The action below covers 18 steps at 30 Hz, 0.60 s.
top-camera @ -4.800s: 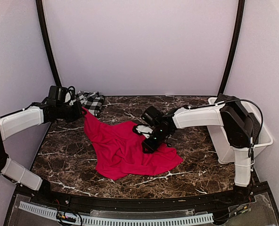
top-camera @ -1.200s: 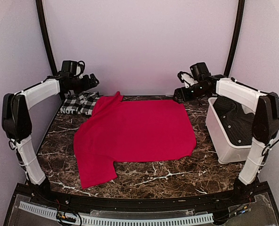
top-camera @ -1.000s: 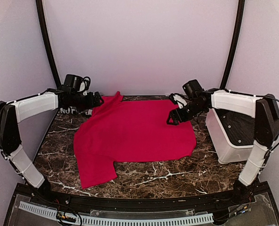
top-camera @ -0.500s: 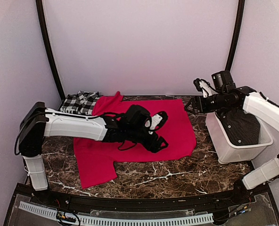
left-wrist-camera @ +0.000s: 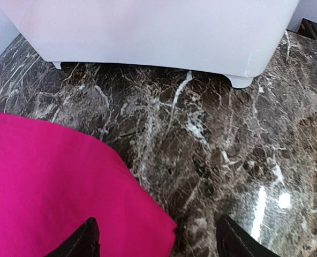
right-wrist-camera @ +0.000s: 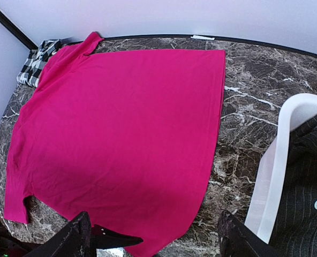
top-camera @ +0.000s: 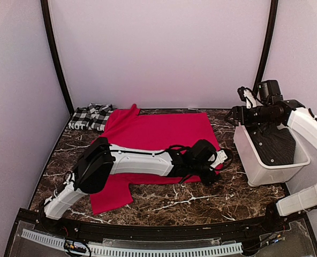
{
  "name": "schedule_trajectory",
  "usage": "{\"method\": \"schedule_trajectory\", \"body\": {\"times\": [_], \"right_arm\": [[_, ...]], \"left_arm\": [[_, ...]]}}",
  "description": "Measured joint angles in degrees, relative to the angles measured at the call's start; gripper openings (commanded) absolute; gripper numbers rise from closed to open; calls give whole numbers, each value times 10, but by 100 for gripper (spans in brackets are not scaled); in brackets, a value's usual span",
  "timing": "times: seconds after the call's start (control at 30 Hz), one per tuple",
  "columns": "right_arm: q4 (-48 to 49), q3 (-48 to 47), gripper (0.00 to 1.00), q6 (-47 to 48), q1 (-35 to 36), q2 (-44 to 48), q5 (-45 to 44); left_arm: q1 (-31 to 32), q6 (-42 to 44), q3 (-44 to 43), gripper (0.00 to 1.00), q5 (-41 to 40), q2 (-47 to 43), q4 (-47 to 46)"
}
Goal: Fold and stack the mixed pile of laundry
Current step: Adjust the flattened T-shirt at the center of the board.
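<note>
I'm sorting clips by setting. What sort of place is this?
Probably a lab test booth: plain walls close around a marble-look table, two robot arms mounted at its edge, a red garment spread beside a white bin.

red garment (top-camera: 164, 131) spread flat, checked garment (top-camera: 91, 116) folded at far-left corner

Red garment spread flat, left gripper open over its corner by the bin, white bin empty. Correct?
No: the white bin is not empty; the right wrist view shows dark pinstriped cloth in it. The red garment lies flat, left gripper open over its corner.
</note>
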<state>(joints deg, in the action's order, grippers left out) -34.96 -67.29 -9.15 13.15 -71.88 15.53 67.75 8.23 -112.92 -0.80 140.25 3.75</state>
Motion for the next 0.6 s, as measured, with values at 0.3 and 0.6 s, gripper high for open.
{"method": "schedule_trajectory", "body": {"times": [0.3,0.6], "right_arm": [[-2,2,78,0,-12,2,6],[-2,2,78,0,-12,2,17]], "left_arm": [[0,25,-131,27,-63,110,44],[-34,-63,-48,4,-14,68,6]]}}
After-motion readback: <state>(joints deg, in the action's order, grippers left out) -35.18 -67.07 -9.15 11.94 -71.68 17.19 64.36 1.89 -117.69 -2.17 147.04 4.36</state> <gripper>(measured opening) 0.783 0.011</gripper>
